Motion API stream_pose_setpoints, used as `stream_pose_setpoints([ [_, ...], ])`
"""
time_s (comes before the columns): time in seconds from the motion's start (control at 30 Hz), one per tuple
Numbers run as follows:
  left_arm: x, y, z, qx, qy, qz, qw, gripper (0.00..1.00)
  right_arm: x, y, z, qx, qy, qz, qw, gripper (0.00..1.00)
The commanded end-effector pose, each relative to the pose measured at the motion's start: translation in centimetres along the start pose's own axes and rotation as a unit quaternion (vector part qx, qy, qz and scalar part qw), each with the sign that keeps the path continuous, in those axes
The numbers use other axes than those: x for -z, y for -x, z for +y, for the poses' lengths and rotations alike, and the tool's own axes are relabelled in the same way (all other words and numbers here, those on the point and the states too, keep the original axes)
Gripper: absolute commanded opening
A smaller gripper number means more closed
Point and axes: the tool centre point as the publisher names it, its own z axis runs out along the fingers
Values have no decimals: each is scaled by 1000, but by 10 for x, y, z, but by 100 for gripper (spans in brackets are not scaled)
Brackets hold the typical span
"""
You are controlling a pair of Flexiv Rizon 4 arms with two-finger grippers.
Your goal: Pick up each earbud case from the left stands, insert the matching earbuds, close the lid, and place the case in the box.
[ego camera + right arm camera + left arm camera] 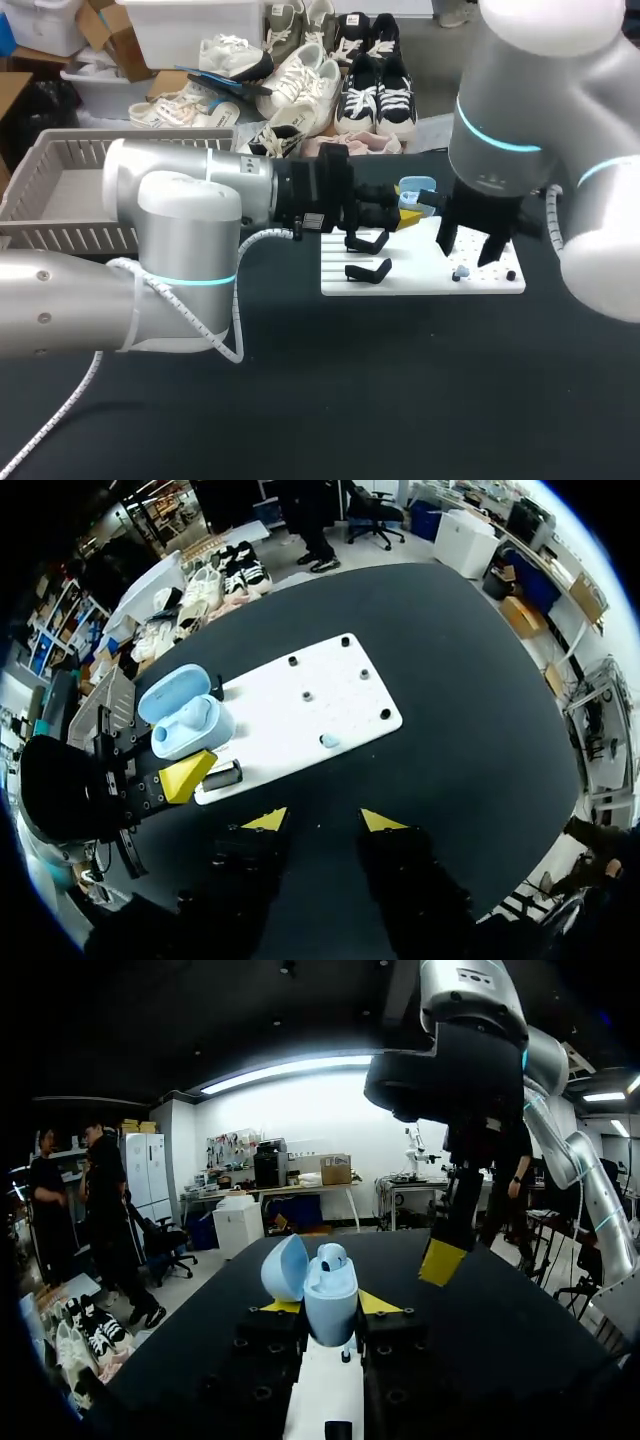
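My left gripper (330,1307) is shut on a light blue earbud case (328,1295), its lid (284,1266) swung open and one earbud (332,1255) seated in it. In the head view the case (415,188) hangs over the back of the white board (420,280), with my left gripper (405,212) around it. My right gripper (323,821) stands open and empty above the board (330,695), just right of the case (185,720). A loose light blue earbud (329,741) lies on the board, below the right gripper (478,255) in the head view.
Two black stands (367,243) sit on the left part of the board. A beige slatted basket (60,190) stands at the far left of the dark table. Several small black pegs (385,714) dot the board.
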Motion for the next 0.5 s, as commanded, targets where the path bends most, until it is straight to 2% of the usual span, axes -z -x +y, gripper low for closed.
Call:
stream_pose_setpoints([
  [0.03,0,0,-1,-1,2,-1,1000,0,-25,2,-5,7,51,-8,999,40],
  [0.5,0,0,-1,-1,2,-1,1000,0,-62,16,-11,20,77,16,997,39],
])
